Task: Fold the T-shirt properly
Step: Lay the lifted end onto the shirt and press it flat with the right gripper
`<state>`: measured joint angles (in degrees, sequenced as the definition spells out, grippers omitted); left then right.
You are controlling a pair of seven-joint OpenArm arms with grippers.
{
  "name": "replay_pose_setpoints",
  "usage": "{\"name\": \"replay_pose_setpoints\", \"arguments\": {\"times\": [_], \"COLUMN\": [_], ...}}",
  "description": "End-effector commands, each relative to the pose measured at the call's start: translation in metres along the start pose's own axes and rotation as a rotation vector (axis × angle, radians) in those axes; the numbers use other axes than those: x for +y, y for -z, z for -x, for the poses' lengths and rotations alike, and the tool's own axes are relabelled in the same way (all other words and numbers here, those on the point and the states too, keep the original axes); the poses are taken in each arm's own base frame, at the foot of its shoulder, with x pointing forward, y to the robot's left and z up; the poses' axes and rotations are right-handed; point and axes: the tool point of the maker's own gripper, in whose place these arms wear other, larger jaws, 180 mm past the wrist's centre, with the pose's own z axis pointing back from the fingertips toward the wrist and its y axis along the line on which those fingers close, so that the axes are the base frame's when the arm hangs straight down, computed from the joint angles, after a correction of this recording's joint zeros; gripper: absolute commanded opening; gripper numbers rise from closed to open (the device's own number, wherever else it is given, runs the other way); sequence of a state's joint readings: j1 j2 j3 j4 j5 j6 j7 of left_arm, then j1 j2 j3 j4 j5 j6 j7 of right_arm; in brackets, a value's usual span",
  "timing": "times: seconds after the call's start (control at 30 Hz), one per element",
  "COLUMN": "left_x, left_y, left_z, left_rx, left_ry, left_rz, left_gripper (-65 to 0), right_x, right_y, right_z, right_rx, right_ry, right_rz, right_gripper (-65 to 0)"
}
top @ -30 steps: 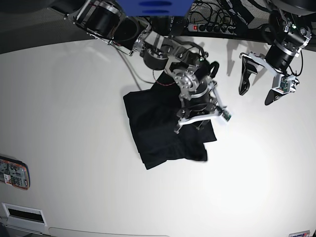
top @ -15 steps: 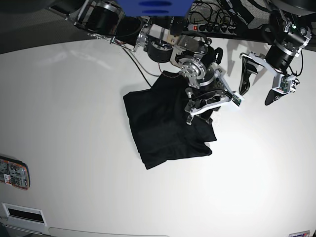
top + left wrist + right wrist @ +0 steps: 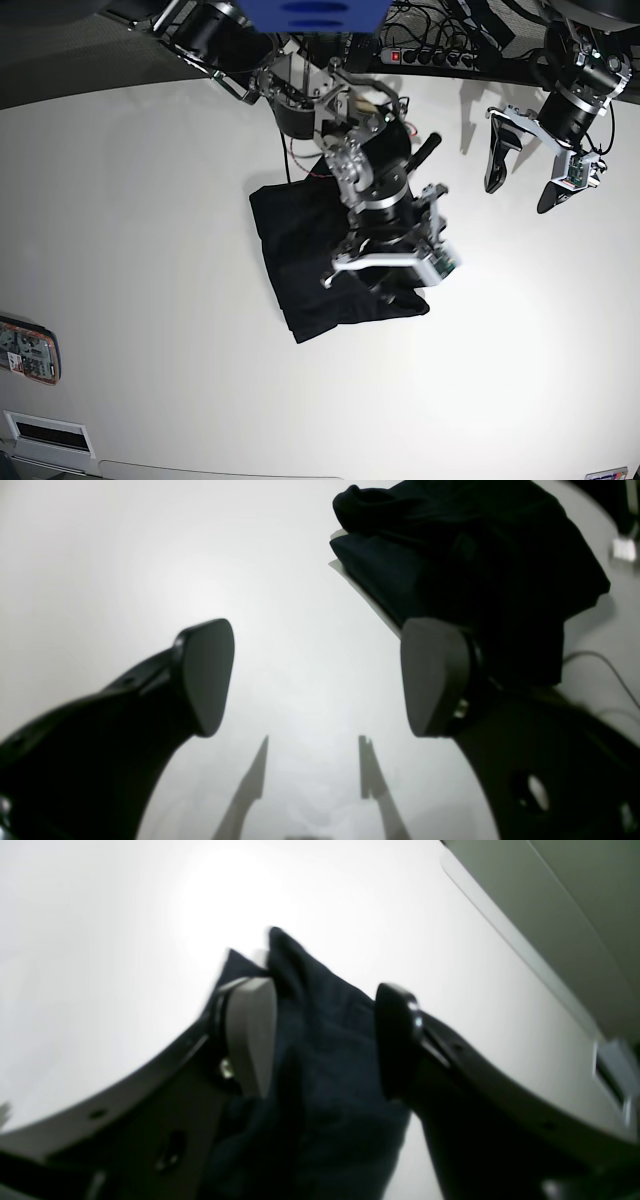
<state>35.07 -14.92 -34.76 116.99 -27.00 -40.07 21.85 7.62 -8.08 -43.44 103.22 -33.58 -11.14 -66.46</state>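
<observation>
Right gripper (image 3: 385, 270) moved up over T-shirt (image 3: 310, 270), jaws wide, holding nothing.

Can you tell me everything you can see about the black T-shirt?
The T-shirt is plain black soft cloth, folded into a rumpled, roughly square bundle with wrinkled edges, lying on the white table. The right gripper hangs over its near edge with open fingers, cloth showing between them; whether they touch it is unclear. The left gripper stays off to the side, open and empty.
</observation>
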Motion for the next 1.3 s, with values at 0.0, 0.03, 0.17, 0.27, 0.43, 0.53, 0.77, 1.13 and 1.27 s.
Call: {"name": "replay_pose_setpoints", "arguments": {"times": [0.0,0.03,0.17,0.27,0.43,0.53,0.77,1.13,1.27], "left_x": [0.0,0.0,0.0,0.0,-0.002,-0.006,-0.007,-0.006,-0.006], "left_y": [-0.002,-0.002,-0.002,-0.002,-0.001,0.001,0.001,0.001,0.0], "left_z": [-0.012,-0.011,-0.012,-0.012,-0.011,-0.011,-0.01,-0.011,-0.01], "left_rx": [-0.047,-0.046,-0.047,-0.047,-0.044,-0.045,-0.042,-0.043,-0.042], "left_ry": [0.003,0.002,0.004,0.004,0.001,0.0,-0.002,0.001,0.001], "left_rz": [0.003,0.003,0.004,0.004,0.012,0.026,0.028,0.026,0.025], "left_gripper": [-15.8,-15.8,-15.8,-15.8,-15.8,-15.8,-15.8,-15.8,-15.8], "right_x": [-0.01,-0.012,-0.009,0.001,0.033,0.059,0.076,0.029,-0.011], "right_y": [0.0,0.004,0.019,0.032,0.035,0.022,0.012,-0.009,0.024], "right_z": [-0.015,-0.006,0.032,0.06,0.097,0.113,0.084,0.013,0.031], "right_rx": [-0.049,-0.023,0.074,0.158,0.216,0.237,0.151,-0.052,0.027], "right_ry": [0.014,0.007,-0.065,-0.11,-0.14,-0.14,-0.172,-0.035,-0.029], "right_rz": [0.027,0.034,0.036,0.021,-0.044,-0.101,-0.145,-0.063,0.032], "right_gripper": [-34.5,-34.5,-34.5,-34.5,-34.5,-34.5,-34.5,-34.5,-34.5]}}
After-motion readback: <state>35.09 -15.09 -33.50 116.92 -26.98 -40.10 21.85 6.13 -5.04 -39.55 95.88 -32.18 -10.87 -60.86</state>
